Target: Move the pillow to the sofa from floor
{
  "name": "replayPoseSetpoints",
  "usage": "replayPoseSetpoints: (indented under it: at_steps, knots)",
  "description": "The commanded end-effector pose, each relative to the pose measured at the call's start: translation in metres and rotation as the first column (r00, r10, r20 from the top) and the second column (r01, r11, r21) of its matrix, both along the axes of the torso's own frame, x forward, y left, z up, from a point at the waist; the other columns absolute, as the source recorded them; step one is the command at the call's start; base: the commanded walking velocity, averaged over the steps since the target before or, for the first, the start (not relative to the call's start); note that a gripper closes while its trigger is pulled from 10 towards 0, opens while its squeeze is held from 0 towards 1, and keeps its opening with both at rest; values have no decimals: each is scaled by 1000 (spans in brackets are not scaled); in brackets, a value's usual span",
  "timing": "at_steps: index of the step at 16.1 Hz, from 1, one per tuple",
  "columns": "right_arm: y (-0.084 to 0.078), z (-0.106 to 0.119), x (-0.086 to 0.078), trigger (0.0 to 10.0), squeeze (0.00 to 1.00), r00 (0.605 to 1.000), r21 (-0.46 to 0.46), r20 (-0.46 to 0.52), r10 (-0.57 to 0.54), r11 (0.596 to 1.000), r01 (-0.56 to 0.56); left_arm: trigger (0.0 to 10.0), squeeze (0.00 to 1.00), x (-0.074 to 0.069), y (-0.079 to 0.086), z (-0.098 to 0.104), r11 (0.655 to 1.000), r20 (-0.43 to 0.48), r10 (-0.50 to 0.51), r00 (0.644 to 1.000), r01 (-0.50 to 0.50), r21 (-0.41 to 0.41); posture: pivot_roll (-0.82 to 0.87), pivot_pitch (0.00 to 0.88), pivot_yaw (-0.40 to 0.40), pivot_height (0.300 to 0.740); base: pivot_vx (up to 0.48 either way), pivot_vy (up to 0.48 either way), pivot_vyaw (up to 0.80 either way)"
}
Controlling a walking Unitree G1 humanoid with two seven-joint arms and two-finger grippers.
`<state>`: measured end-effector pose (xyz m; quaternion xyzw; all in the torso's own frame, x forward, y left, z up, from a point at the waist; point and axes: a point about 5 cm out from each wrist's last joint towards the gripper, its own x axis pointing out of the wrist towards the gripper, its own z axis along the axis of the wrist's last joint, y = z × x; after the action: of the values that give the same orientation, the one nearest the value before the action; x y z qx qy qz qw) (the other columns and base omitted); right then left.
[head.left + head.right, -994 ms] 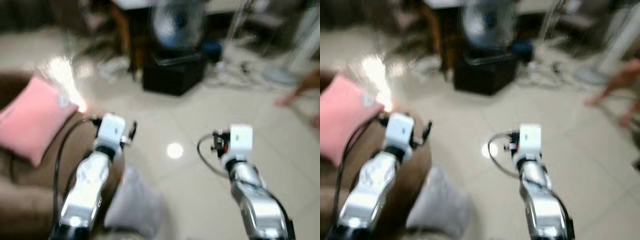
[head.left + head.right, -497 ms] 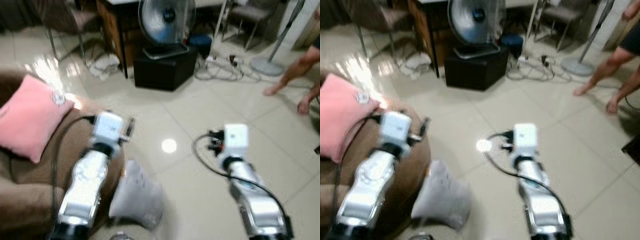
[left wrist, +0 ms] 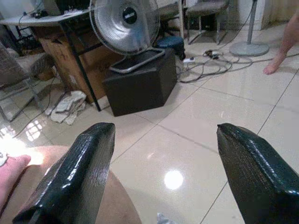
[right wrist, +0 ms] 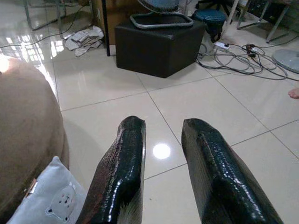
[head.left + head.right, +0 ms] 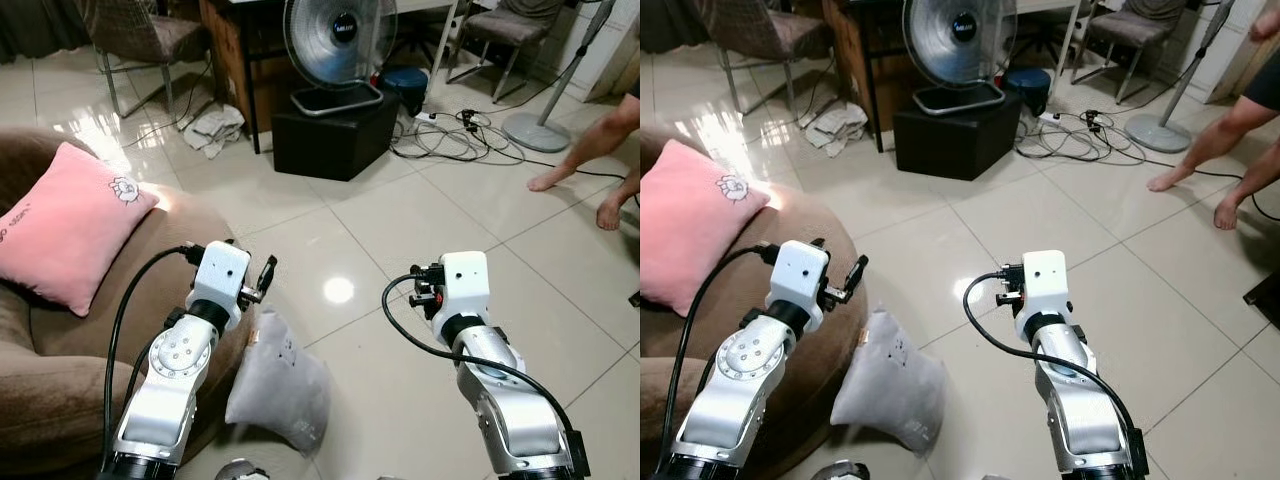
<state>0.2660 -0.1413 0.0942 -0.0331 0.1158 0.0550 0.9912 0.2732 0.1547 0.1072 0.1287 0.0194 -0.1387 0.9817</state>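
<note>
Below and between my two arms, the soft grey fabric pillow leans on the glossy cream tiled floor against the rounded brown plush sofa. My left gripper hangs with fingers spread wide, holding nothing. My right gripper has its fingers parted by a narrow gap, empty, the pillow low to its left.

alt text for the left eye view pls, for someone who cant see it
A grey pillow lies on the tiled floor against a brown sofa that holds a pink pillow, with the robot's two silver arms raised above and neither gripper touching it. Behind stand a fan on a black box and a person's bare legs.
</note>
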Motion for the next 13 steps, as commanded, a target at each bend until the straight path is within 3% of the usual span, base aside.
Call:
replayPoseSetpoints:
  at_steps: [1, 10, 11, 12, 13]
  knots:
    - [-2, 0, -1, 10000, 0, 1000, -9, 4, 3, 1000, -3, 10000, 0, 0, 2, 4, 1000, 22, -4, 1000, 5, -11, -9, 57, -28, 686, 0, 0, 0]
    - [-1, 1, -2, 10000, 0, 1000, -13, 21, 14, 1000, -13, 10000, 0, -2, -1, 6, 999, 30, -26, 999, 26, -32, -13, 64, -28, 601, 0, 0, 0]
    - [1, 3, -4, 10000, 4, 998, 2, 37, 41, 999, -41, 10000, 1000, -4, -3, 7, 993, 13, -53, 999, 54, -101, -14, 62, -27, 601, 0, 0, 0]
    - [1, 3, -4, 10000, 1000, 998, 15, 41, 44, 999, -44, 10000, 1000, -4, -4, 8, 992, 13, -64, 998, 65, -111, -13, 61, -27, 601, 0, 0, 0]
    - [2, 4, -6, 10000, 1000, 997, 48, 50, 60, 997, -63, 10000, 1000, -5, -6, 10, 991, 22, -86, 996, 88, -106, -13, 57, -28, 601, 0, 0, 0]
